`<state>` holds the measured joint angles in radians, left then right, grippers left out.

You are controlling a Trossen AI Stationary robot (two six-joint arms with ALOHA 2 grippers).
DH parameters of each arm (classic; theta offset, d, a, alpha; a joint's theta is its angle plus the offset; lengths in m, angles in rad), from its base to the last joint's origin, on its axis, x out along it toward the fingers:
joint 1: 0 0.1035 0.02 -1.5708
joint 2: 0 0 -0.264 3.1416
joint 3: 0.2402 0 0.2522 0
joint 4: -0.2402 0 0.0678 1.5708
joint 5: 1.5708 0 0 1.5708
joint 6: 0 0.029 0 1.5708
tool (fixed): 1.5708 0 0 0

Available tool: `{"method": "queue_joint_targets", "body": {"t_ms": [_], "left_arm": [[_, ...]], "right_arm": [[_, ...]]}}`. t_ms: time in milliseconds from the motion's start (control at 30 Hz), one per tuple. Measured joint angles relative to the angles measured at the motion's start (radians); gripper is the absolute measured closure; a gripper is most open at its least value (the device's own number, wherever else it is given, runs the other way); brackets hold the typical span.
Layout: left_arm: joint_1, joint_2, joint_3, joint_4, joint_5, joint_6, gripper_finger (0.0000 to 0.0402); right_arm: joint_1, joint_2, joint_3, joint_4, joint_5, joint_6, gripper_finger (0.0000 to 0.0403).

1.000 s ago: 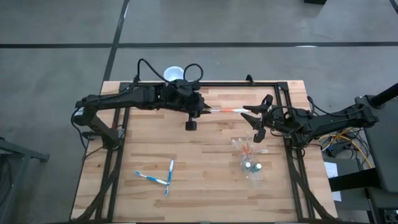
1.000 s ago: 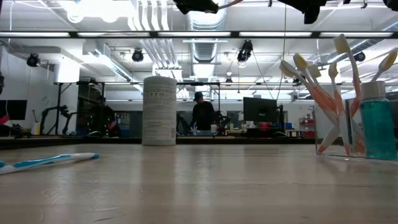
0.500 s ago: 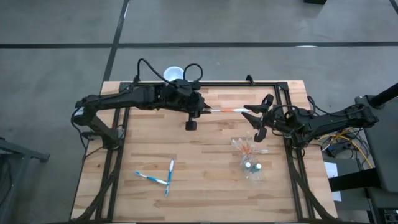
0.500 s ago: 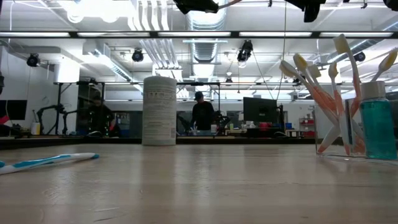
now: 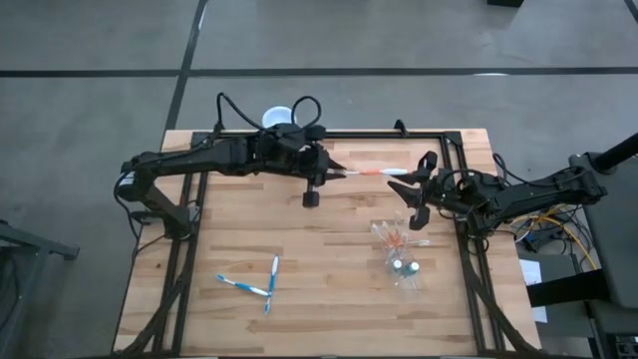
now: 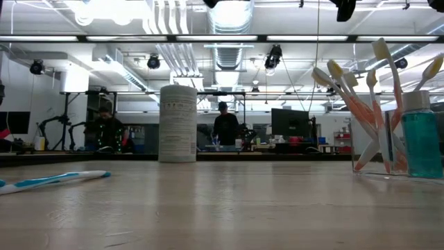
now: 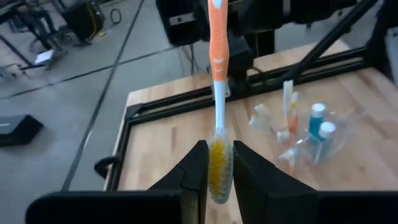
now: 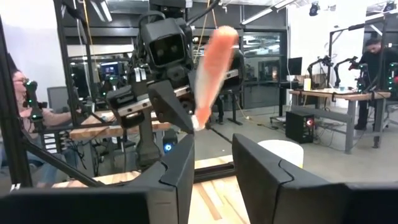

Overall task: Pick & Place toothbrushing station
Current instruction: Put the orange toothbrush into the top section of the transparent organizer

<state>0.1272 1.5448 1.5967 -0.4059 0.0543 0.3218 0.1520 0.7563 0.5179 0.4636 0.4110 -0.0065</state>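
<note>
My left gripper [image 5: 324, 175] is shut on an orange-and-white toothbrush [image 5: 369, 174] above the table's far middle. The brush's orange free end [image 8: 211, 68] reaches toward my right gripper [image 5: 411, 189], which is open; the end stands just before its fingers without touching. The see-through cup [image 5: 399, 251] stands on its base at the right, holding several toothbrushes and white-capped blue bottles [image 6: 421, 139]. Two blue-and-white toothbrushes [image 5: 254, 284] lie flat at the near left. My left gripper pinches the toothbrush's bristle head [image 7: 217, 163] between its two fingers. The fingers come level from the table's left, and the brush lies along them, its handle [image 7: 216, 56] sticking out toward the right. The brush is lifted clear of the table, about level.
A taller white cup [image 5: 279, 118] stands at the table's far edge behind my left arm. A black frame [image 5: 454, 150] runs along the table's far and side edges. Bare wood [image 5: 329, 239] lies between the cup and the loose brushes. People show in the room behind.
My left gripper has gone up and a little toward the table's right and far edge, carrying the orange-and-white toothbrush, whose free end has come closer to my open right gripper.
</note>
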Motion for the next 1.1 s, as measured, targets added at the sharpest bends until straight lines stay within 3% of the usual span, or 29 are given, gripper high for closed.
{"method": "queue_joint_targets", "body": {"t_ms": [233,767,1100], "left_arm": [[-0.002,0.032,0.0,0.035,0.087,-0.077,0.0346],[-0.002,0.109,0.0,0.23,0.102,-0.089,0.0346],[-0.002,0.116,0.0,0.246,0.102,-0.09,0.0346]], "right_arm": [[0.0,0.0,0.0,0.034,0.0,-0.003,0.0313],[0.0,0.0,0.0,-0.013,0.0,-0.023,0.0319],[0.0,0.0,0.0,0.0,0.0,-0.053,0.0323]]}}
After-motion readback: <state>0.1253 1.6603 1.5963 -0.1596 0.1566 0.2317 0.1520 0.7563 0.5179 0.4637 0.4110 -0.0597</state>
